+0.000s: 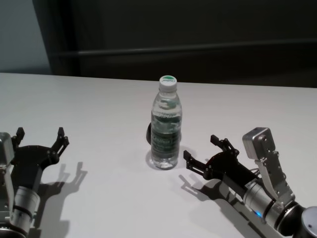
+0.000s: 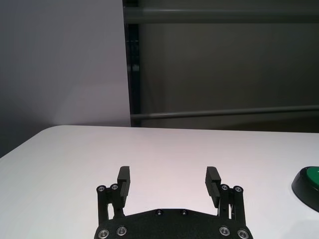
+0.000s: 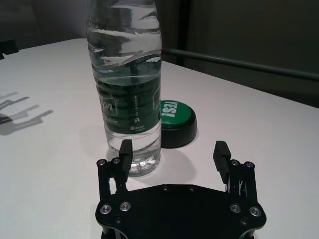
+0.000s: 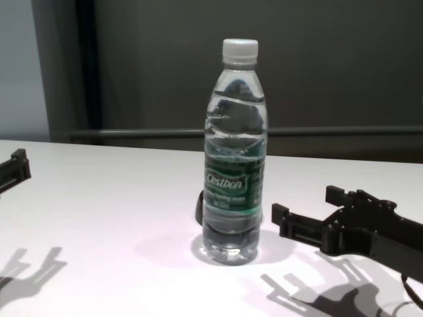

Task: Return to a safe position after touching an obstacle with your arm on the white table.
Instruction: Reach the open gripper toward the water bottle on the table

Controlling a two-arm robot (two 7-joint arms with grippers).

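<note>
You have the Cestbon water bottle (image 1: 166, 128) standing upright near the middle of the white tabletop (image 1: 99, 109), white screw cap on, green label around its waist and clear water visible above and below it. In the chest view the bottle (image 4: 232, 152) sits squarely in front of you, its shadow pooled at its base.

Your right gripper (image 1: 204, 153) lies low over the tabletop just to the right of the bottle, pointing toward it, jaws spread wide with nothing between them. From the right wrist view, the right gripper (image 3: 173, 155) has one fingertip (image 3: 126, 155) overlapping the bottle's (image 3: 128, 84) base; it looks very close to the plastic, though you cannot tell from here whether it actually touches. In the chest view the nearer finger (image 4: 294, 224) appears to stop just short of the bottle.

Behind the bottle sits a low, round black button with a green top (image 3: 175, 122), just beside the bottle's base; only a dark sliver of it (image 1: 149, 134) shows in the head view.

Your left gripper (image 1: 40, 141) is well apart from the bottle, over the left side of the tabletop, jaws open and holding nothing. The left wrist view confirms the left gripper (image 2: 169, 185) parted over bare white surface, with the green-topped button (image 2: 308, 183) at the frame's edge.
</note>
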